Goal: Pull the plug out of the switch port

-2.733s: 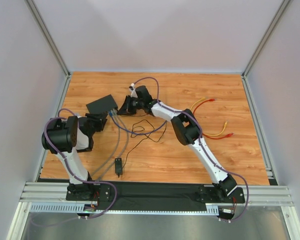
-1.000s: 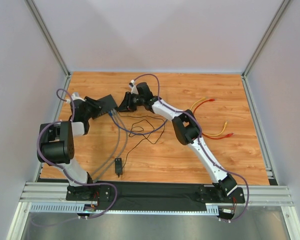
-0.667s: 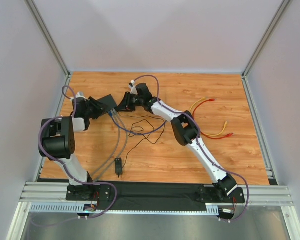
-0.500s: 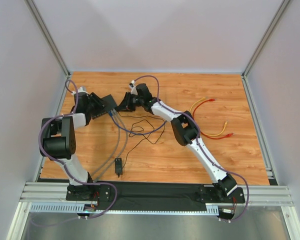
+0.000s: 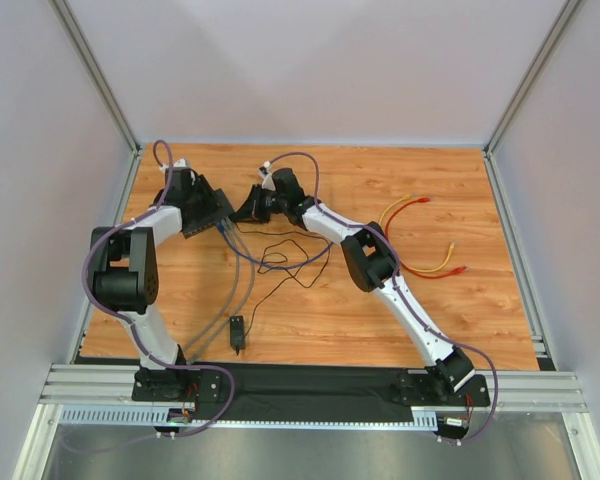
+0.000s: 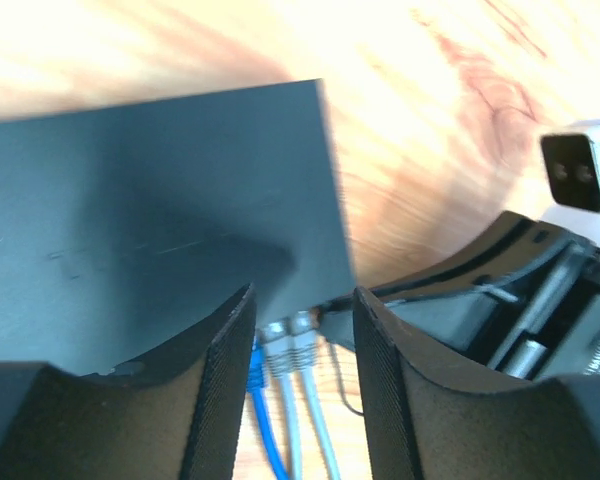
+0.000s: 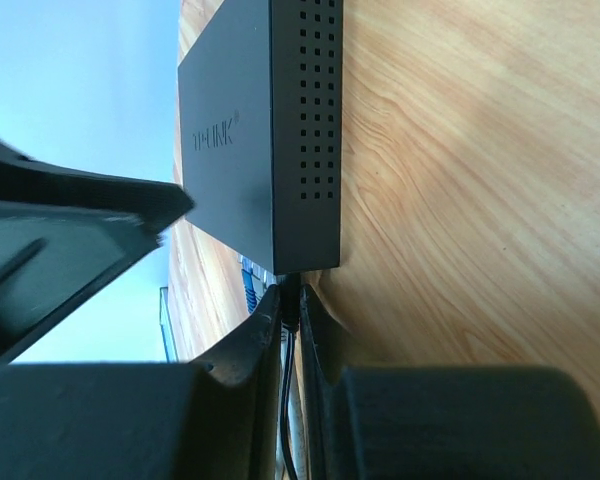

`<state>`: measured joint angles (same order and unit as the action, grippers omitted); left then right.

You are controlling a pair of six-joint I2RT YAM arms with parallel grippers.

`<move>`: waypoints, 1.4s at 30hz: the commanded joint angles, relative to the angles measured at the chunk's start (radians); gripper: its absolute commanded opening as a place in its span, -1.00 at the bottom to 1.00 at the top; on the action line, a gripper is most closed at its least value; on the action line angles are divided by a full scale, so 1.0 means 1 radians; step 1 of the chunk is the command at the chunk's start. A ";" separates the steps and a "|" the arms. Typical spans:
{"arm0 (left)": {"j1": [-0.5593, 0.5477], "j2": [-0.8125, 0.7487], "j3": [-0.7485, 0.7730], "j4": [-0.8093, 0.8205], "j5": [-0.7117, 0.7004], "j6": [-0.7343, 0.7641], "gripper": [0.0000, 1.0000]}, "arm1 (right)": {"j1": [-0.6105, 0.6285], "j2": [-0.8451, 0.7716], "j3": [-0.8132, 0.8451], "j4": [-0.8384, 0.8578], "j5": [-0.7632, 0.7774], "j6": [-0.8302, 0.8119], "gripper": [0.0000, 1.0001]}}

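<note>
Seen from above, the left tool covers much of the switch, and its ports are too small to make out. In the left wrist view the switch is blurred and cut off at the left edge. Its port row hides under the near edge, and the grey and blue cables run off the bottom. In the right wrist view the plug, pinched in the right tool, shows only as a dark sliver.
</note>
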<state>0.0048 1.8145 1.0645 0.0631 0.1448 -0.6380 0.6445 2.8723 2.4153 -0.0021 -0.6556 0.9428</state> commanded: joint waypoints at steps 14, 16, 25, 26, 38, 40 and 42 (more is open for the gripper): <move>-0.177 0.137 0.409 -0.554 -0.410 0.394 0.05 | -0.003 -0.048 -0.077 0.016 0.005 0.016 -0.91; -0.184 0.166 0.431 -0.600 -0.412 0.408 0.04 | -0.005 -0.059 -0.091 0.020 0.005 0.017 -0.92; -0.200 0.197 0.453 -0.632 -0.428 0.440 0.04 | -0.005 -0.056 -0.099 0.044 0.002 0.044 -0.94; -0.200 0.197 0.453 -0.631 -0.432 0.440 0.04 | -0.005 -0.056 -0.099 0.047 -0.001 0.045 -0.95; -0.224 0.252 0.509 -0.663 -0.442 0.437 0.06 | -0.006 -0.076 -0.122 0.060 -0.001 0.054 -0.93; -0.227 0.255 0.517 -0.663 -0.456 0.439 0.08 | -0.003 -0.079 -0.117 0.060 -0.004 0.056 -0.94; -0.227 0.272 0.532 -0.686 -0.482 0.423 0.08 | -0.003 -0.084 -0.120 0.059 -0.006 0.054 -0.94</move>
<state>-0.2169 2.0594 1.5505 -0.5877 -0.2890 -0.2283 0.6407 2.8338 2.3127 0.0910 -0.6552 0.9962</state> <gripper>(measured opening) 0.538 0.090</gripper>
